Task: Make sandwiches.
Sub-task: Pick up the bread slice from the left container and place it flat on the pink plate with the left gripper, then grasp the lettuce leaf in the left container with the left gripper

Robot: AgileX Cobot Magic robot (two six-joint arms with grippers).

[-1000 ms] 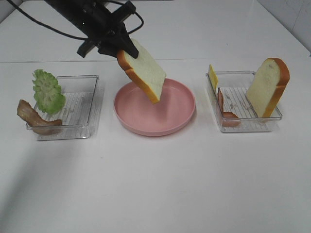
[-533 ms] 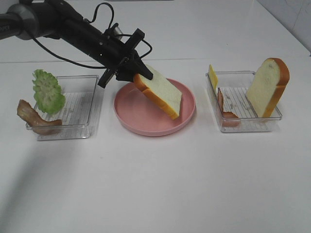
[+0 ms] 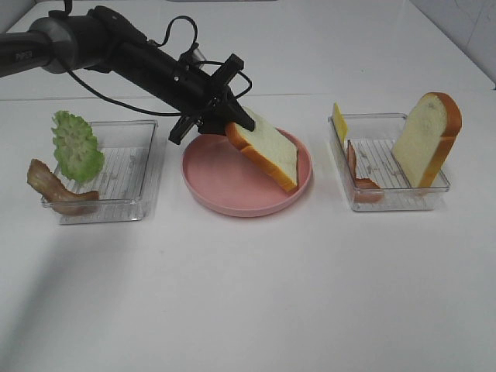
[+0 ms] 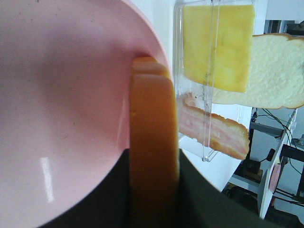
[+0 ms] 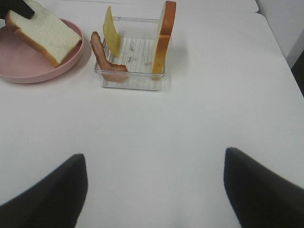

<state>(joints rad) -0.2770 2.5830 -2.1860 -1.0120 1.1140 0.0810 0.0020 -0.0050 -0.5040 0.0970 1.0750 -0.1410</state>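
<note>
My left gripper (image 3: 226,124) is shut on one end of a thick bread slice (image 3: 271,151) with an orange-brown crust (image 4: 152,142). The slice tilts down, its far end touching the pink plate (image 3: 225,200) near the right rim. In the left tray lie ruffled green lettuce (image 3: 76,146) and a bacon strip (image 3: 54,190). The right tray holds yellow cheese (image 3: 339,122), bacon (image 3: 361,177) and a second bread slice (image 3: 426,139) standing upright. My right gripper (image 5: 154,190) is open over bare table, short of that tray (image 5: 133,78), and is out of the high view.
Two clear plastic trays (image 3: 128,174) (image 3: 387,194) flank the plate. White table stretches in front of all three. The left arm (image 3: 93,43) and its cable reach in from the back left, above the left tray's far corner.
The left gripper has come down and to the right with the bread slice, from above the plate's back edge until the slice's lower end meets the plate. The right gripper has not moved.
</note>
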